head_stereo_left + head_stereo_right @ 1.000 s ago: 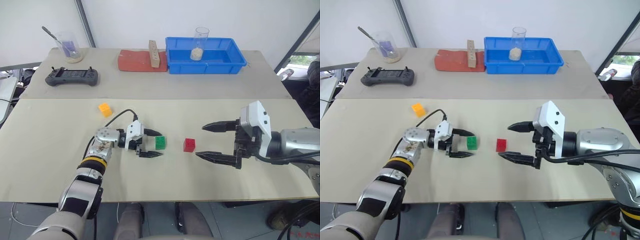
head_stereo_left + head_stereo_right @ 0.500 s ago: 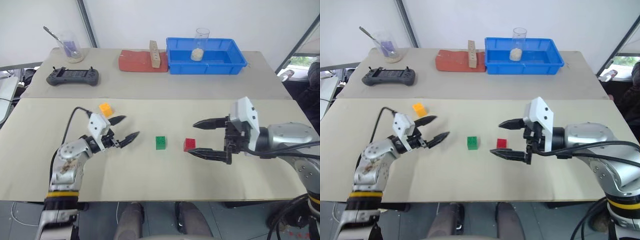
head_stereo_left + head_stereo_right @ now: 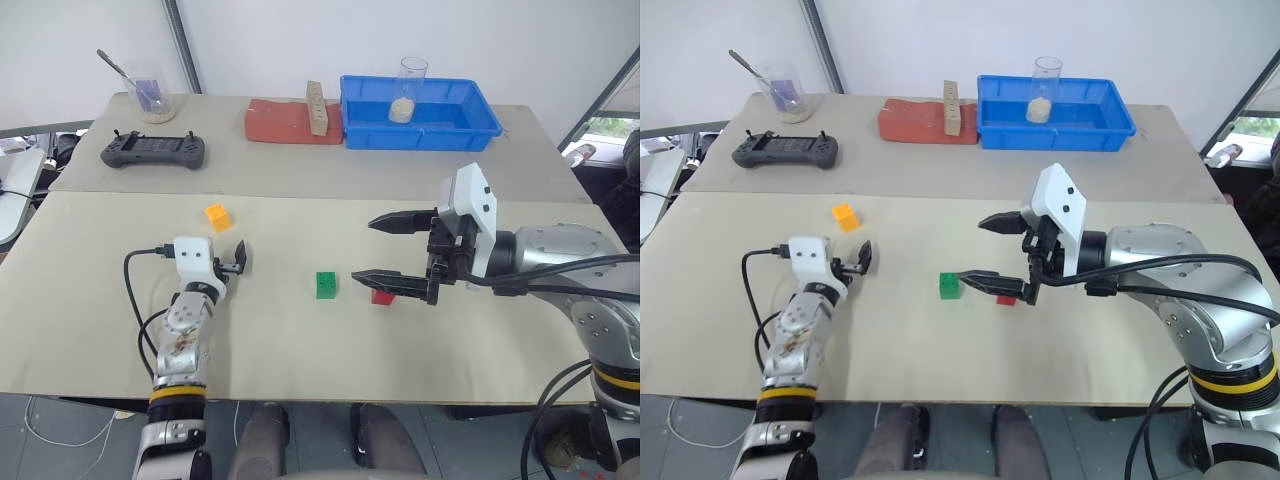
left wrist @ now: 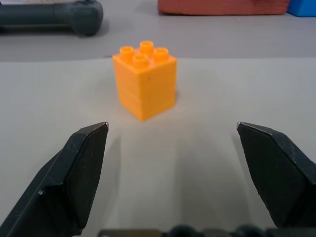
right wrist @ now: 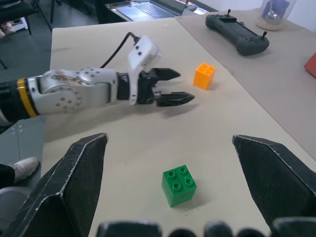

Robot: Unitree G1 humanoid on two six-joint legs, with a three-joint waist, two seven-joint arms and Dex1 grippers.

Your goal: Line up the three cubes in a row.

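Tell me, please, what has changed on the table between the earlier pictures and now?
The left gripper drew away from the green cube, swung to the robot's left and now points, open, at the orange-yellow cube. The right gripper, also open, moved left until it hangs over the red cube. Nothing was taken hold of or let go. The three cubes stayed where they were.

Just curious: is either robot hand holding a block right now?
No. Both the left hand and right hand are open and empty; the orange block sits untouched.
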